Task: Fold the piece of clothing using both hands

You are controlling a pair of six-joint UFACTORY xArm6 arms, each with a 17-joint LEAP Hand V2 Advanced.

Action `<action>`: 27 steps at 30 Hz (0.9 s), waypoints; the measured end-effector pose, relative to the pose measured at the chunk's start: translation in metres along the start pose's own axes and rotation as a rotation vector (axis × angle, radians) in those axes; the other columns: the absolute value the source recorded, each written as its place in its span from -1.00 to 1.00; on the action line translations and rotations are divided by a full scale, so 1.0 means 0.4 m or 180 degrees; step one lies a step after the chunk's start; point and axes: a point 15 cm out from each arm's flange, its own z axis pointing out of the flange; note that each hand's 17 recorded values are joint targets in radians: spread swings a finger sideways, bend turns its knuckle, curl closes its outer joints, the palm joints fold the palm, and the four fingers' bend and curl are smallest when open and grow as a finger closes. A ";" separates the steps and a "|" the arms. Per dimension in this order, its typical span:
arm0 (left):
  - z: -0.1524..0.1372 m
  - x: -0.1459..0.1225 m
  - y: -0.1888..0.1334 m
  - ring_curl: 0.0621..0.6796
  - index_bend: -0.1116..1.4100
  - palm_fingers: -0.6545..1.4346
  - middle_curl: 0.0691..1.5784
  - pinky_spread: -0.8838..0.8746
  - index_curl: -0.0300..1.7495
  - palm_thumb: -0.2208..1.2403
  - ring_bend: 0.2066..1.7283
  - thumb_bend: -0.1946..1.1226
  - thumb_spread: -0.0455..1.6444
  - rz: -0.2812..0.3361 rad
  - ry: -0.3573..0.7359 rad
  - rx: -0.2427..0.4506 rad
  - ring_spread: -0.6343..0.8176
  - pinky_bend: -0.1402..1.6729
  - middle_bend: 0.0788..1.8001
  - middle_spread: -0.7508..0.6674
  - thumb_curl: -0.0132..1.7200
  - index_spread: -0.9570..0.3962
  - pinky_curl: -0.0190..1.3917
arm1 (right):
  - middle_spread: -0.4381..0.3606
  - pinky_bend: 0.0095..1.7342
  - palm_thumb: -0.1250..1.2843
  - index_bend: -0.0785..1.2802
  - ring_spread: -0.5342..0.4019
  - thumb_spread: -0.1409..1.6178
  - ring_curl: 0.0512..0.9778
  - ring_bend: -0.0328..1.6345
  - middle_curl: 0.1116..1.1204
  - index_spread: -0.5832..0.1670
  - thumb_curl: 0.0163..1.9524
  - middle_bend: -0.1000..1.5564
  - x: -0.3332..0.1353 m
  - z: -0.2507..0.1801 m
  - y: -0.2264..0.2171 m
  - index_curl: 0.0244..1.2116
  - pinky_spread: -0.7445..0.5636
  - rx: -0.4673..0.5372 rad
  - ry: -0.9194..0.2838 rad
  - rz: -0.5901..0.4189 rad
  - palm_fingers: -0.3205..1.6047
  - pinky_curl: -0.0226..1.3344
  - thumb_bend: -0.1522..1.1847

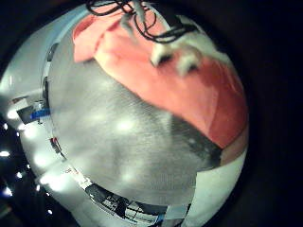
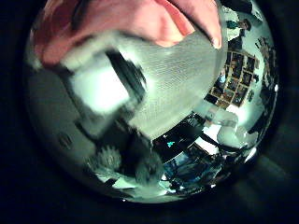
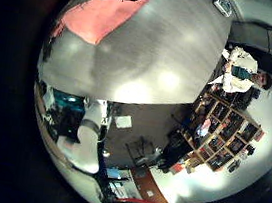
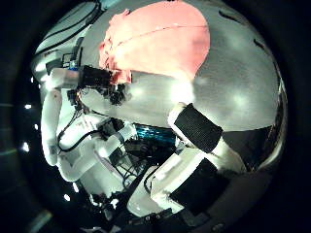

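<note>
Right up against the left hand (image 2: 103,89), the salmon-pink piece of soft cloth clothing (image 2: 131,23) fills the edge of the thumb side view, and a blurry white and black finger sits over the grey table surface (image 2: 177,84) just beside it. I honestly can't tell from that smear whether the finger is curled onto the fabric or just hanging over it, so no call from that view on that hand's grasp. From the left little finger side, the clothing lies rumpled with a raised fold along one edge, and a hand reaches onto it with its fingertips at or on the cloth. Farther off, the left hand shows up in the right thumb side view with fingers at the bunched edge of the clothing, looking like they pinch a bit of it, while the rest spreads fairly flat across the table. The right little finger side view puts the clothing well away from that camera, lying in one flattish patch. My read: barely started. An edge is gathered at most, no clean fold is laid, so the folding itself is still left.
</note>
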 end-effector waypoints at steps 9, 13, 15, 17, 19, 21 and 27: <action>-0.109 -0.007 0.065 0.52 -0.04 0.69 0.23 -0.63 -0.21 0.58 0.57 -0.61 0.28 -0.0044 0.0021 -0.0180 -0.73 0.55 -0.02 -0.62 -0.36 -0.40 -0.09 | -0.02 -0.17 0.03 -0.63 -0.11 0.68 -0.56 -0.07 -0.44 -0.32 -0.66 -0.51 -0.001 0.029 -0.014 -0.48 0.23 -0.0112 -0.0032 -0.0069 -0.28 -0.92 -0.79; -0.168 -0.010 0.080 0.54 -0.04 0.67 0.28 -0.63 -0.11 0.60 0.61 -0.65 0.29 -0.0060 0.0020 -0.0194 -0.72 0.58 0.00 -0.66 -0.33 -0.49 -0.09 | -0.13 -0.15 0.02 -0.67 -0.13 0.63 -0.54 -0.04 -0.44 -0.27 -0.65 -0.51 -0.009 0.084 -0.039 -0.50 0.17 -0.0273 -0.0065 -0.0131 -0.31 -0.91 -0.80; -0.190 -0.010 0.088 0.54 -0.05 0.66 0.30 -0.63 -0.06 0.60 0.62 -0.66 0.29 -0.0060 0.0018 -0.0191 -0.72 0.59 0.00 -0.68 -0.31 -0.52 -0.09 | -0.12 -0.12 0.00 -0.68 -0.14 0.60 -0.53 -0.03 -0.44 -0.23 -0.65 -0.51 -0.025 0.126 -0.059 -0.52 0.14 -0.0386 -0.0070 -0.0206 -0.33 -0.91 -0.81; -0.205 -0.007 0.090 0.54 -0.07 0.65 0.31 -0.63 -0.01 0.61 0.63 -0.68 0.29 -0.0057 0.0016 -0.0168 -0.72 0.60 0.01 -0.70 -0.30 -0.56 -0.09 | -0.11 -0.11 -0.04 -0.67 -0.15 0.57 -0.52 -0.03 -0.43 -0.19 -0.65 -0.51 -0.037 0.164 -0.080 -0.52 0.13 -0.0470 -0.0071 -0.0252 -0.38 -0.90 -0.82; -0.218 -0.007 0.091 0.54 -0.09 0.65 0.33 -0.63 0.04 0.62 0.64 -0.69 0.29 -0.0061 0.0018 -0.0154 -0.71 0.61 0.01 -0.71 -0.29 -0.59 -0.09 | -0.09 -0.10 -0.08 -0.66 -0.13 0.54 -0.53 -0.05 -0.44 -0.15 -0.66 -0.52 -0.042 0.188 -0.100 -0.53 0.13 -0.0492 -0.0065 -0.0265 -0.41 -0.89 -0.82; -0.232 -0.006 0.091 0.54 -0.12 0.65 0.34 -0.63 0.09 0.62 0.64 -0.71 0.30 -0.0061 0.0019 -0.0136 -0.71 0.61 0.00 -0.72 -0.28 -0.61 -0.10 | -0.04 -0.10 -0.13 -0.67 -0.11 0.50 -0.53 -0.06 -0.44 -0.08 -0.66 -0.52 -0.044 0.205 -0.118 -0.54 0.13 -0.0456 -0.0060 -0.0270 -0.44 -0.88 -0.83; -0.260 -0.003 0.089 0.52 -0.21 0.64 0.37 -0.62 0.22 0.62 0.65 -0.72 0.30 -0.0065 0.0011 -0.0112 -0.71 0.63 -0.01 -0.75 -0.25 -0.68 -0.11 | 0.08 -0.09 -0.19 -0.67 -0.05 0.43 -0.53 -0.08 -0.43 0.08 -0.67 -0.49 -0.104 0.316 -0.135 -0.55 0.17 -0.0460 -0.0002 -0.0451 -0.48 -0.86 -0.81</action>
